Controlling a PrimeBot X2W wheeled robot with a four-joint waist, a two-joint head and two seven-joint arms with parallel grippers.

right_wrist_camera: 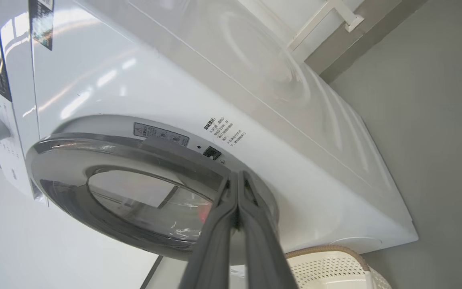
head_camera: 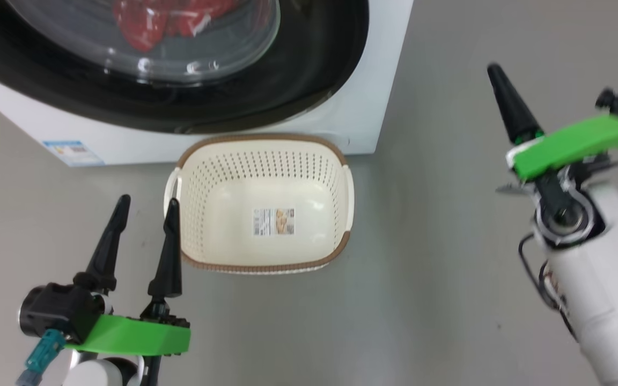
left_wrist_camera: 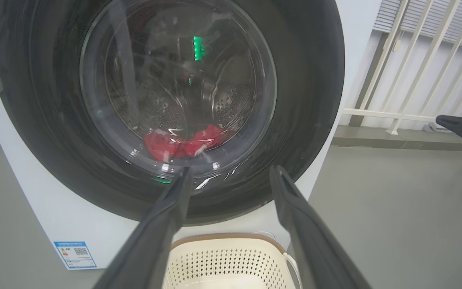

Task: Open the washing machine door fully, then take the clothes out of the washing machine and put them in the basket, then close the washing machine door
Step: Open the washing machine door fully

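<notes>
While the basket sits on grey floor, left end effector gapes — right end effector closed.

Grey floor w/ white railing at far edge.

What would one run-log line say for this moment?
round black-rimmed glass door: not fully open | bright red clothes: behind its glass | cream perforated plastic basket: empty | left gripper: open | right gripper: shut, empty
</notes>
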